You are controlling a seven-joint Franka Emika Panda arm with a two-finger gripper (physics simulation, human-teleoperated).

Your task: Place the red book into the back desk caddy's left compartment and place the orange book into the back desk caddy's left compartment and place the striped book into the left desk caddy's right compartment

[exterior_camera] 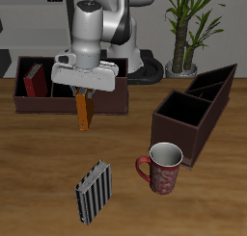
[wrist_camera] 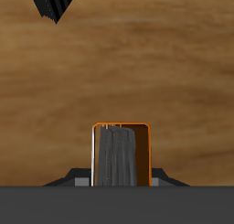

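My gripper (exterior_camera: 84,103) is shut on the orange book (exterior_camera: 83,113) and holds it upright above the table, just in front of the back desk caddy (exterior_camera: 58,102). In the wrist view the orange book (wrist_camera: 142,154) sits between my fingers (wrist_camera: 117,154). The red book (exterior_camera: 36,83) stands inside an end cell of the back desk caddy. The striped book (exterior_camera: 94,190) stands upright near the table's front edge; its corner shows in the wrist view (wrist_camera: 55,3). The left desk caddy (exterior_camera: 198,110) stands diagonally, its large end cell (exterior_camera: 180,112) open and empty.
A red patterned mug (exterior_camera: 162,167) stands upright between the striped book and the left desk caddy. A potted plant (exterior_camera: 183,33) stands behind the table. The robot's base is behind the back desk caddy.
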